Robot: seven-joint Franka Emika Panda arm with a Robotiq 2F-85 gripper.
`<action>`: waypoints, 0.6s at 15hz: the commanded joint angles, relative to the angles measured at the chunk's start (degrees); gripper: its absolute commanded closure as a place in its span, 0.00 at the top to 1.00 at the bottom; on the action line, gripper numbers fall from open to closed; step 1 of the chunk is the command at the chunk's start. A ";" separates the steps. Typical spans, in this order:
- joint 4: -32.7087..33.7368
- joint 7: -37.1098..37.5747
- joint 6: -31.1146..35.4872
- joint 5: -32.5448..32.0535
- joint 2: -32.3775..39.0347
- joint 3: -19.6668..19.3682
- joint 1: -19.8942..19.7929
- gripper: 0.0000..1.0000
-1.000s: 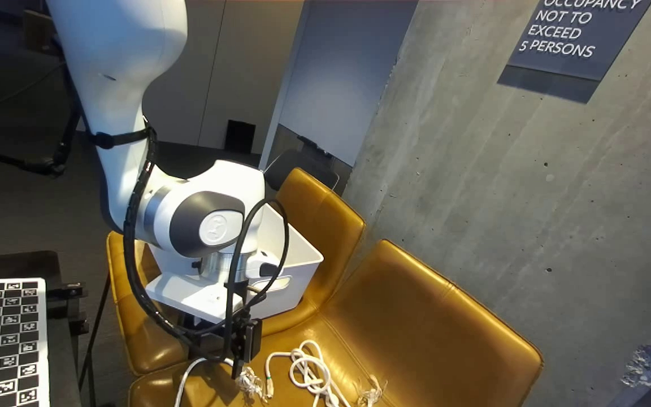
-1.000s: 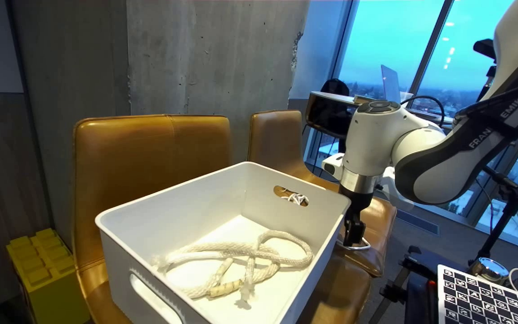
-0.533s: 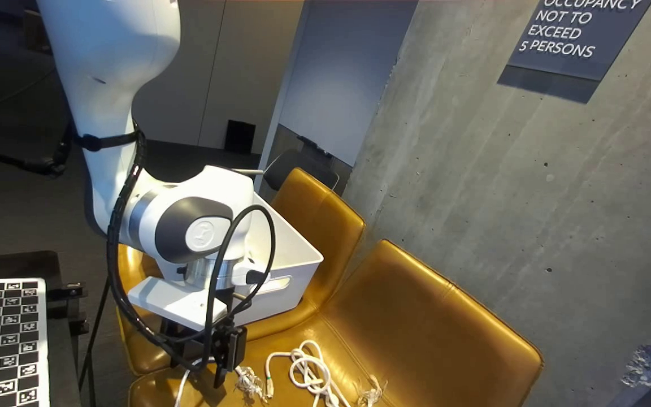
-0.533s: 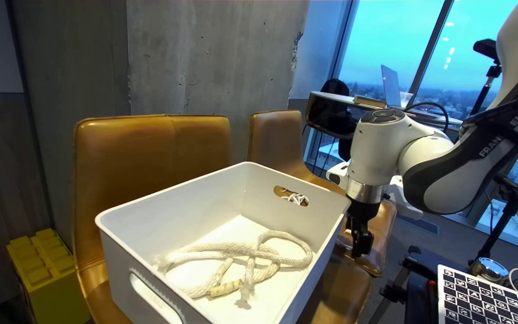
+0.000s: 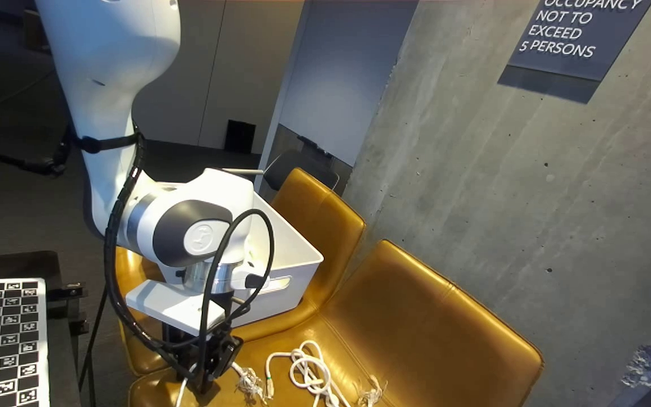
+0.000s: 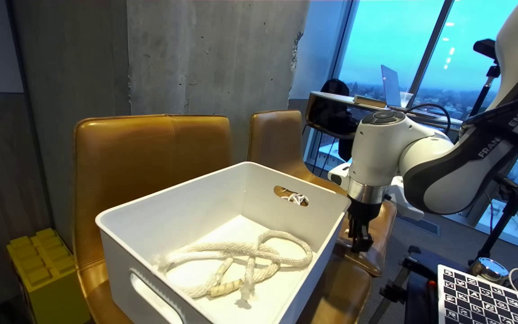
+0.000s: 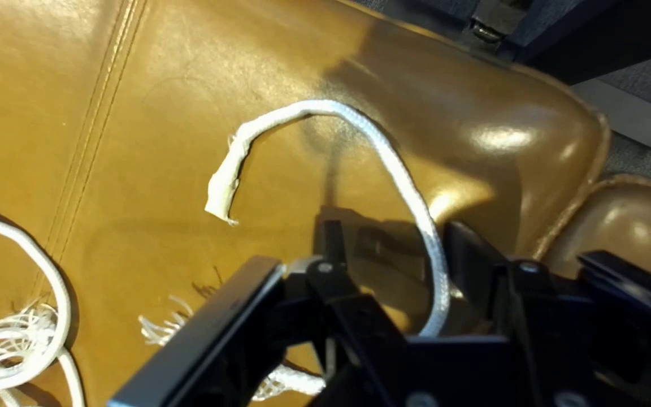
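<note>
The arm (image 6: 439, 173) points down, its gripper (image 7: 398, 237) spread astride a white rope (image 7: 383, 147) near a corner of the seat (image 7: 161, 169).

tan chairs (image 6: 151, 144) stand beside a pitted concrete wall (image 6: 223, 54), while tall windows (image 6: 389, 40) glow pale blue.

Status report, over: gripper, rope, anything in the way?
Gripper open. White rope between its fingers, not clamped. Frayed strands close beside gripper; tangled cord farther off.
</note>
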 commanded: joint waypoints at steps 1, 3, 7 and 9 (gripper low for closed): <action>1.82 0.79 0.29 -0.72 2.28 -1.25 -1.10 0.18; 1.82 0.91 0.37 -0.65 2.51 -1.41 -1.44 0.04; 2.86 0.65 0.16 -0.36 3.80 -2.33 -2.58 0.00; 3.28 0.54 0.13 -0.25 4.37 -2.59 -3.12 0.00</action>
